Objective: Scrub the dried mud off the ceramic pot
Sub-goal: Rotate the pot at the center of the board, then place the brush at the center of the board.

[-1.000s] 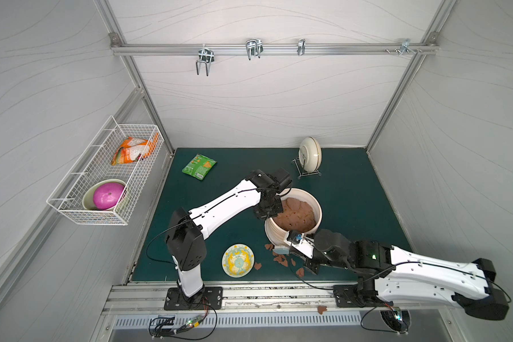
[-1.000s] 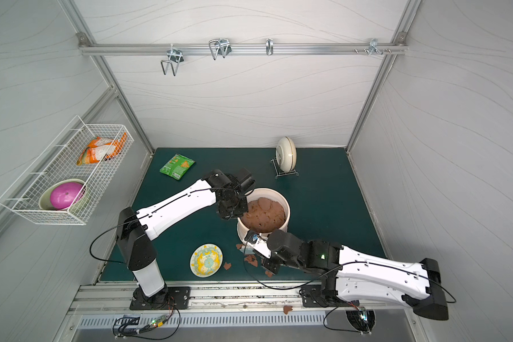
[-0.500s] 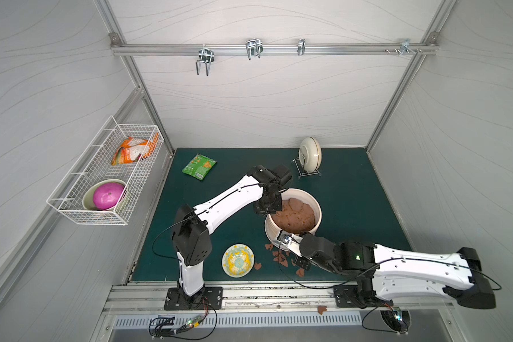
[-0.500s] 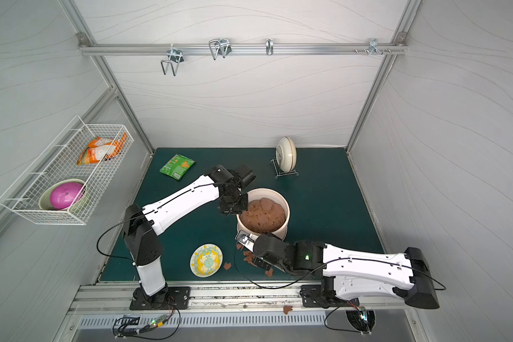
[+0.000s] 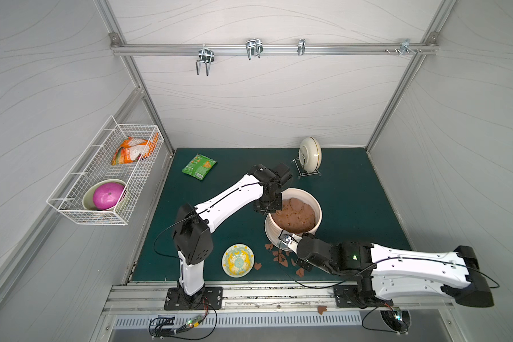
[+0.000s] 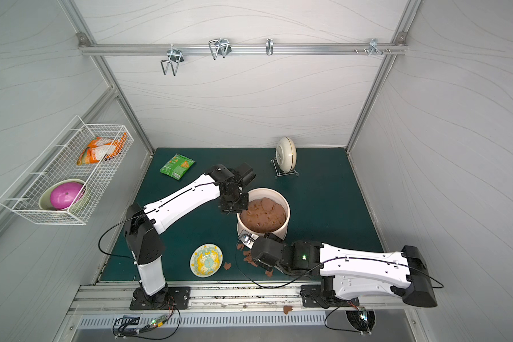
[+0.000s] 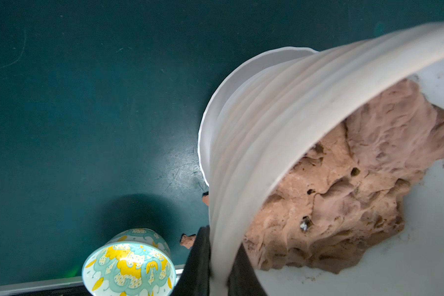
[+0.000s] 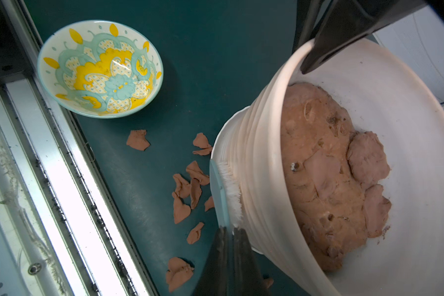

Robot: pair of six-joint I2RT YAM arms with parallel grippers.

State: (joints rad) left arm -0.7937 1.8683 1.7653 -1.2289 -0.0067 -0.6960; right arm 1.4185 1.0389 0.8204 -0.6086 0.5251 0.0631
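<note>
cream and finely ribbed, the ceramic pot [image 5: 270,234] stands near the middle of the dark green counter [image 5: 353,192], its wider saucer base on the mat and a lumpy brown soil mass [image 5: 293,217] filling it. the left end effector [image 7: 222,238] is clamped narrow over the pot's rim at the far-left edge as both top views show it, one black finger outside the ribbed wall and one inside against the pale inner wall. the right end effector [image 8: 231,232] is pinched almost fully closed on the pale teal handle of a brush [image 8: 219,194], whose white bristles press against the pot's outer wall low on the near side, just above the saucer base. flakes of dried mud [image 8: 181,207] lie scattered on the counter just beside that base, between the pot and a small yellow-patterned bowl [image 5: 238,260]; one more reddish flake sits on the metal rail [image 5: 249,297] in front. toward the back left lies a green snack bag [image 5: 199,166], and at the back a cream gold-rimmed bowl [image 5: 310,157] stands on edge in a wire stand. on the left wall hangs a wire basket [image 5: 89,214] holding an orange packet [image 5: 134,151] and a pink ball [image 5: 108,195] set in a pale bowl.
</note>
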